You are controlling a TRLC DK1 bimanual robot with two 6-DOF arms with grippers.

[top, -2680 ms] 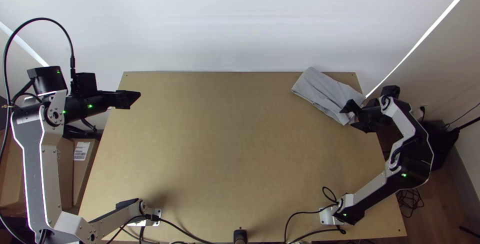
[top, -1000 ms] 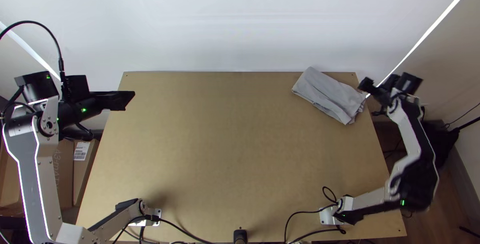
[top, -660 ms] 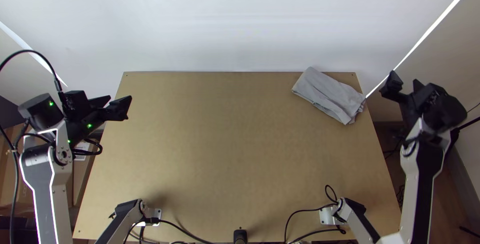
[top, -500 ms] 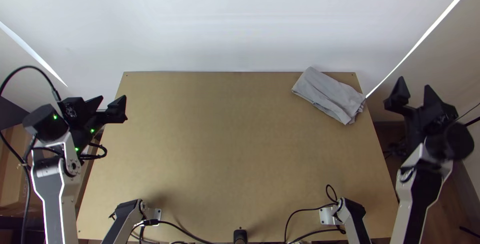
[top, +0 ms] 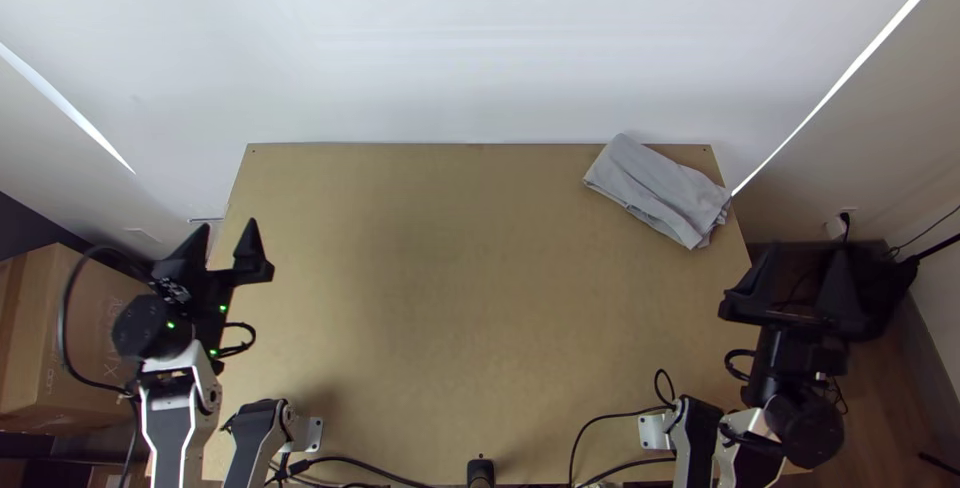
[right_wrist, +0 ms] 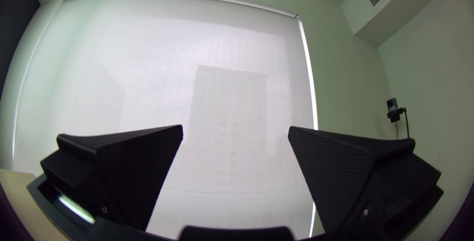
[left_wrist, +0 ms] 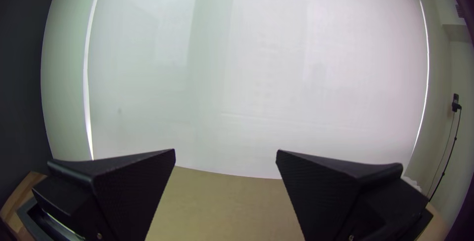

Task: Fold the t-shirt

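T-shirt [top: 655, 191] is lying at the far right corner of the table [top: 440, 288], folded into a compact, slanting oblong, with its right-hand end looking a little crumpled. I'm not managing to count the layers from where I'm standing. Beyond the table's right edge, well apart from the cloth, the right gripper [top: 805, 249] is standing wide, holding nothing. Across at the left edge, the left gripper [top: 228, 224] is gaping too — nothing is sitting between its fingers. Farther out on the left, a cardboard box [top: 75, 343] is resting beside the table, and a pale wall [top: 450, 48] is rising behind the far edge.

To my eye the folding itself is looking done, the bundle being parked out of the way. So the next move is probably calling for restraint: both arms keeping clear and settling — unless that rumpled end is wanting a gentle tuck, the right gripper being nearer.
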